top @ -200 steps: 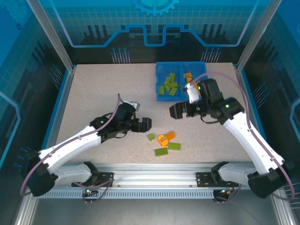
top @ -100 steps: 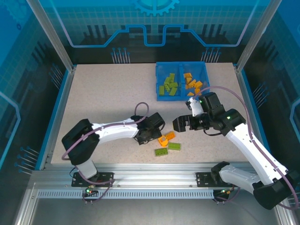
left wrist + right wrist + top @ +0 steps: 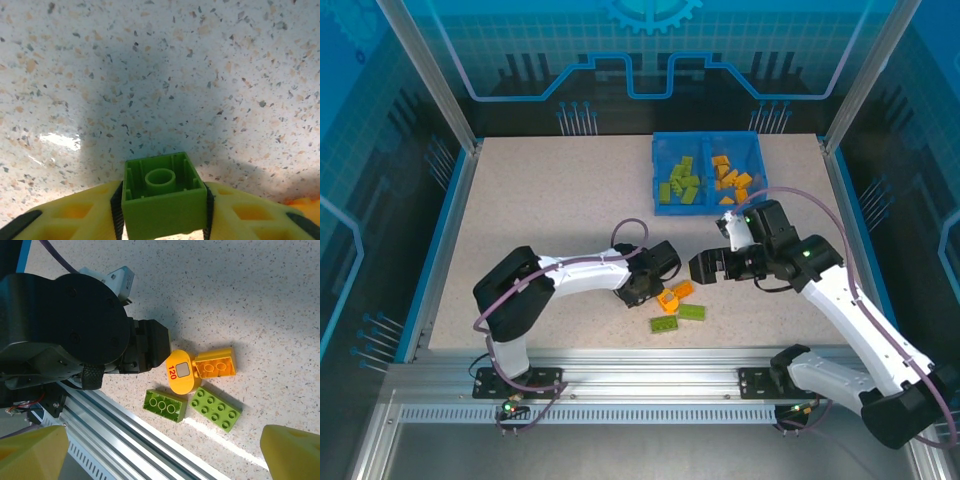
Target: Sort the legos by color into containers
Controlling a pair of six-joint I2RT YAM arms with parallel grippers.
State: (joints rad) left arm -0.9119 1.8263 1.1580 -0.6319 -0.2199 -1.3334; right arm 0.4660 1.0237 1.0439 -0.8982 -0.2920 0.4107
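Green brick (image 3: 162, 187) sits clamped in the left gripper (image 3: 163, 212) — plain from its wrist — right gripper (image 3: 161, 452) spread wide.

The table (image 3: 540, 200) is bare on the left and at the back left, so there is lots of room there. The bin (image 3: 656, 170) stands at the back right. The left arm (image 3: 580, 275) lies across the front. Four bricks (image 3: 692, 312) lie near the front, just beside the left gripper (image 3: 642, 290). The right gripper (image 3: 705, 266) is near them too.
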